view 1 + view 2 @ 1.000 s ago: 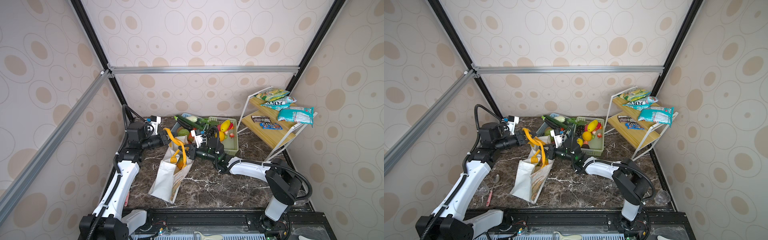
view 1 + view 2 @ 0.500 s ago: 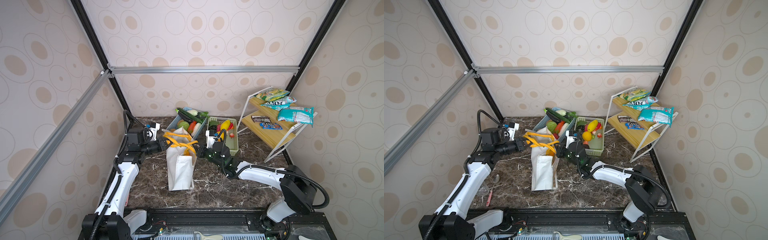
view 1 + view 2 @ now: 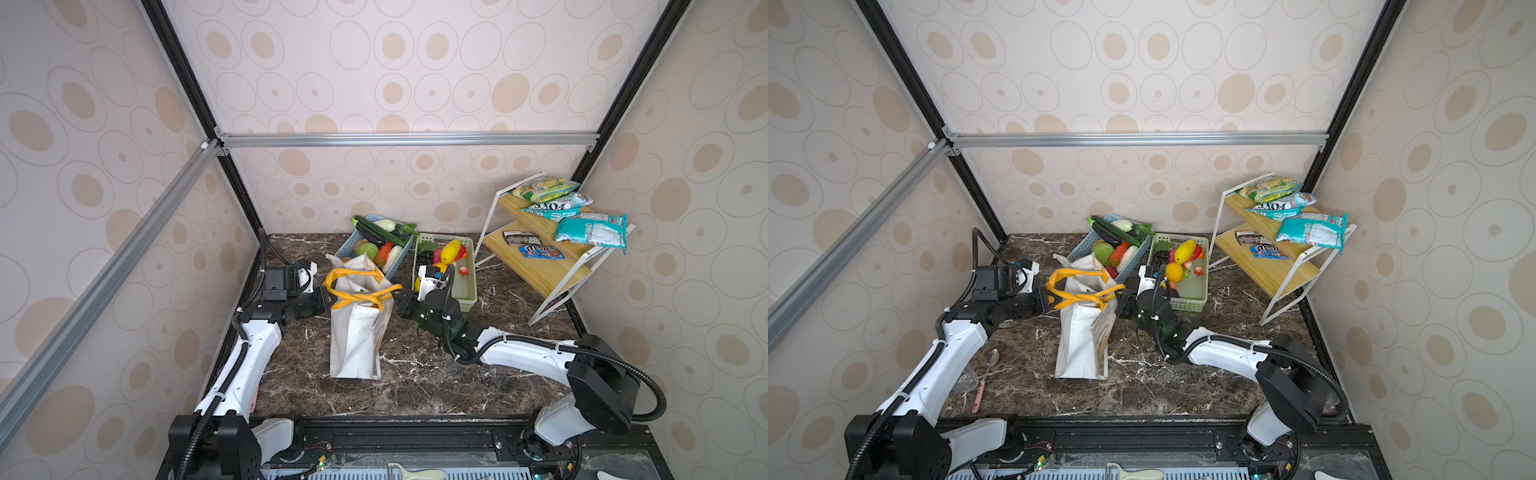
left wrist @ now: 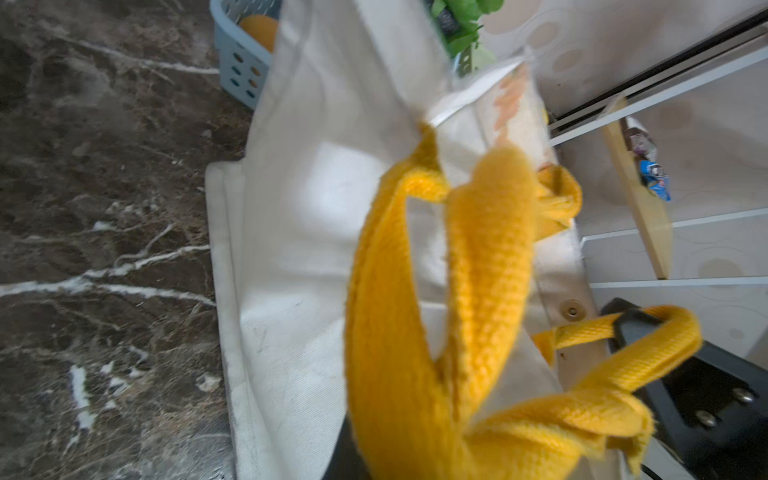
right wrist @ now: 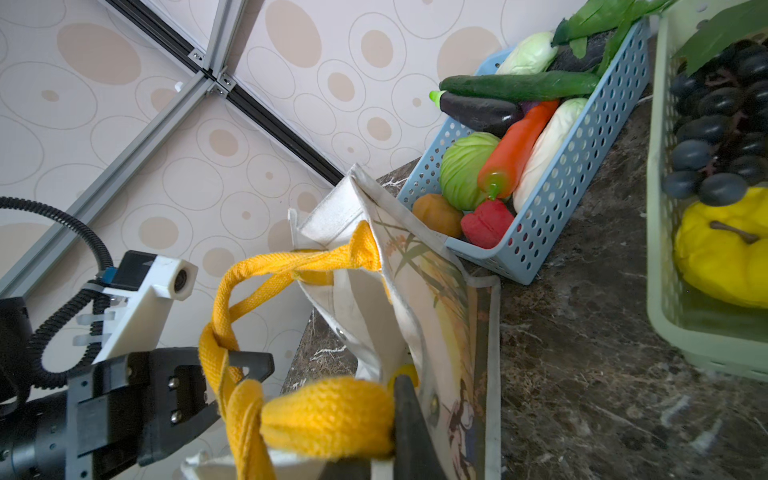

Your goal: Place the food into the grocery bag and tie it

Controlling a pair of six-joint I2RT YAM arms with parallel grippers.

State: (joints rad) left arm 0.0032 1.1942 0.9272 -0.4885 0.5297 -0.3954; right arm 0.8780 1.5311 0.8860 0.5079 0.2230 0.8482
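White grocery bag (image 3: 353,345): all views | spoon (image 3: 982,388): in a top view only

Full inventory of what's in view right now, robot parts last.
grocery bag: one, white, table centre
handles: two, yellow-orange, twisted together above bag
blue basket: one, behind bag, holds toy vegetables
green basket: one, beside blue basket, holds toy fruits
rack: one, wood and white, right side
snack packets: five, mixed colours, on rack
spoon: one, pink handle, front left
table: one, dark marble
left gripper: one, black, shut on handles
right gripper: one, black, shut on handles
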